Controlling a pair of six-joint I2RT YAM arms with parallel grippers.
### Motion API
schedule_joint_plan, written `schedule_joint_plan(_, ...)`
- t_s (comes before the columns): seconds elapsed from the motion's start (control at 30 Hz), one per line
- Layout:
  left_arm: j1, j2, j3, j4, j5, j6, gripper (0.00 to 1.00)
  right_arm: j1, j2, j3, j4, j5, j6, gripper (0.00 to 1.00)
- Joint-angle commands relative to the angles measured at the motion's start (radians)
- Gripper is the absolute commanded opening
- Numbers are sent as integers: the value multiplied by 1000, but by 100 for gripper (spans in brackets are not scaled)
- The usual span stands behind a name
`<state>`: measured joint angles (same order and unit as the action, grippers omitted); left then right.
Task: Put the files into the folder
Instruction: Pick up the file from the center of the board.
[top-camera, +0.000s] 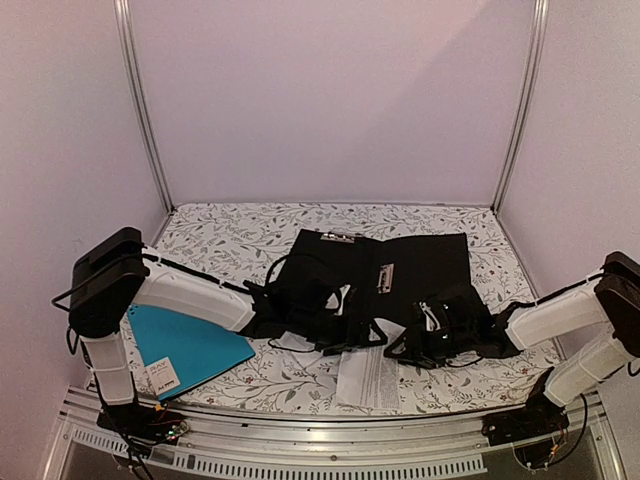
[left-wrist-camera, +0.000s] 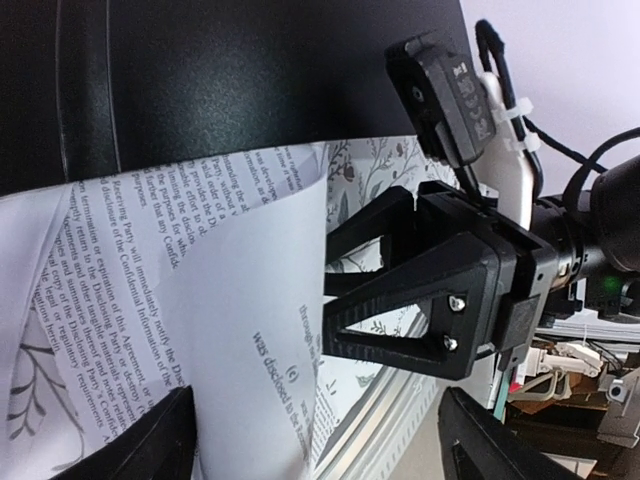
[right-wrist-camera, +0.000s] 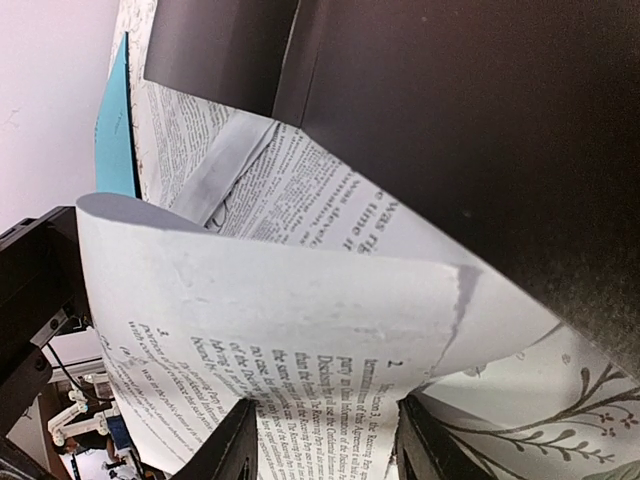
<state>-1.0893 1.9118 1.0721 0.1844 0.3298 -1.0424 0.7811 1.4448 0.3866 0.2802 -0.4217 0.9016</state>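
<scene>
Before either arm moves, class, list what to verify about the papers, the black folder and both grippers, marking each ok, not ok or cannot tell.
1. The folder lies open: ok.
2. The files inside it: not ok; they lie curled at its near edge.
3. The left gripper open: ok.
4. The right gripper holding the files firmly: not ok; a sheet passes between its fingers.
5. The teal folder out of the way: ok.

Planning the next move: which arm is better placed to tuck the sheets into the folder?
Right: the right pincer stands part open around the curled white printed paper sheet by the flat black folder; the left pincer stands open.
</scene>
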Motion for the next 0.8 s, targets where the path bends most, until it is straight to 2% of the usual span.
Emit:
schedule_joint_plan(0.0, 8, -35, -15, -32, -25, 42, 83, 9, 30, 27, 22, 13, 3, 46)
schedule_joint_plan(0.13, 9, -39, 0, -98, -74, 84, 83, 13, 8, 23, -53, 92, 7, 45)
schedule_joint_plan(0.47, 11, -30, 35, -246, -178, 170, 83, 22, -219, 17, -319, 285, -52, 46)
schedule_joint_plan(0.77, 6, -27, 42, -266, -169, 176, 84, 24, -139, 53, -360, 334, -65, 50)
